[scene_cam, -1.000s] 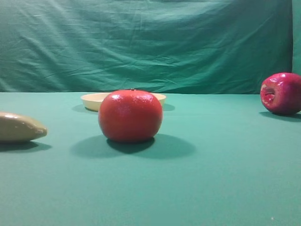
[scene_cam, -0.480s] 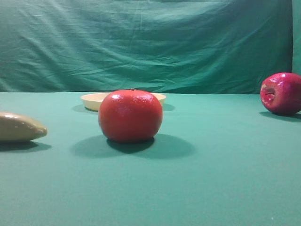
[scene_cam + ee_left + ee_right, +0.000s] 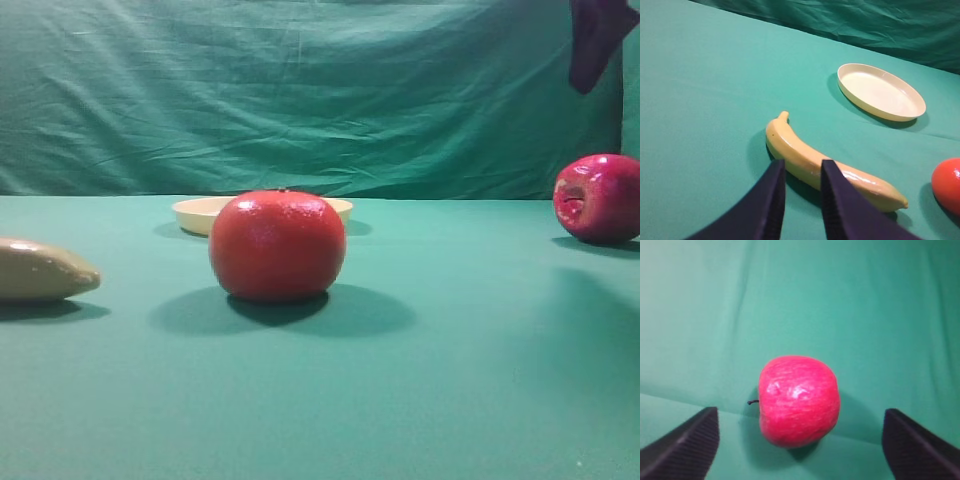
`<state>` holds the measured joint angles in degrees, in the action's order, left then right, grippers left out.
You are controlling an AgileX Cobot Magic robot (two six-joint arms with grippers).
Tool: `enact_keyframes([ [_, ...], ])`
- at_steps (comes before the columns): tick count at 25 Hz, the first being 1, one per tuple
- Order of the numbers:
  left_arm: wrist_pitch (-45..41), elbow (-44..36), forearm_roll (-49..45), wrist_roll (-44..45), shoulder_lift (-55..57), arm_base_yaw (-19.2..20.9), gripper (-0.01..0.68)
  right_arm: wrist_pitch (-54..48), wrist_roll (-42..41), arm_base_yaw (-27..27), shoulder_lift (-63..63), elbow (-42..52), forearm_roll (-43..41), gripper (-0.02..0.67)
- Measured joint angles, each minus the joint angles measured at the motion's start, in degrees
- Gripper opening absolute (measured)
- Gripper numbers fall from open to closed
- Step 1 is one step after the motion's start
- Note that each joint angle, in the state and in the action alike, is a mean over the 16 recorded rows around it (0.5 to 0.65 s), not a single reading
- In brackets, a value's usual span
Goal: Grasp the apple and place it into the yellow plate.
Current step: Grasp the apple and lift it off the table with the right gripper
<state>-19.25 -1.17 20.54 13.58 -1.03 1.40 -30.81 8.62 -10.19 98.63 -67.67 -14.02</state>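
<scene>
The apple (image 3: 598, 197), glossy dark crimson with a pale notch on its left side, sits on the green cloth at the far right. In the right wrist view it (image 3: 799, 400) lies ahead of and centred between the wide-open fingers of my right gripper (image 3: 800, 410), untouched. In the high view that gripper (image 3: 597, 40) shows as a dark shape above the apple. The yellow plate (image 3: 195, 213) stands empty at the back, partly hidden behind the orange-red fruit; it also shows in the left wrist view (image 3: 881, 91). My left gripper (image 3: 802, 165) is partly open and empty above the banana.
A large orange-red dimpled round fruit (image 3: 277, 246) stands mid-table in front of the plate and also shows in the left wrist view (image 3: 947, 182). A tan-yellow banana (image 3: 825, 167) lies at the left, its end visible in the high view (image 3: 40, 270). A green curtain (image 3: 300, 90) closes the back.
My right gripper has come into the high view at the top right, above the apple, and casts a shadow on the cloth there. The fruits and plate have not moved.
</scene>
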Motion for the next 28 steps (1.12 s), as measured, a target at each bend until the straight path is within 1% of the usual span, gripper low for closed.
enact_keyframes([
  [7, 0.0, 0.0, 0.0, 0.0, 0.0, 0.0, 0.157, -0.5, 0.4, 0.0, 7.1, -3.4, 0.0, 0.640],
  [13, 0.0, 0.0, 0.0, 0.0, 0.0, 0.0, 0.157, -0.7, 0.5, 0.0, 10.9, -5.0, 0.0, 0.584],
  [20, 0.0, 0.0, 0.0, 0.0, 0.0, 0.0, 0.157, -1.1, 0.6, -0.2, 12.2, -7.8, 0.7, 0.517],
  [23, 0.0, 0.0, 0.0, 0.0, 0.0, 0.0, 0.157, -1.0, 0.5, -0.9, 12.2, -10.3, 1.8, 0.494],
  [28, 0.0, 0.0, 0.0, 0.0, 0.0, 0.0, 0.157, 1.5, -0.3, -4.3, 11.9, -14.9, 3.9, 0.493],
])
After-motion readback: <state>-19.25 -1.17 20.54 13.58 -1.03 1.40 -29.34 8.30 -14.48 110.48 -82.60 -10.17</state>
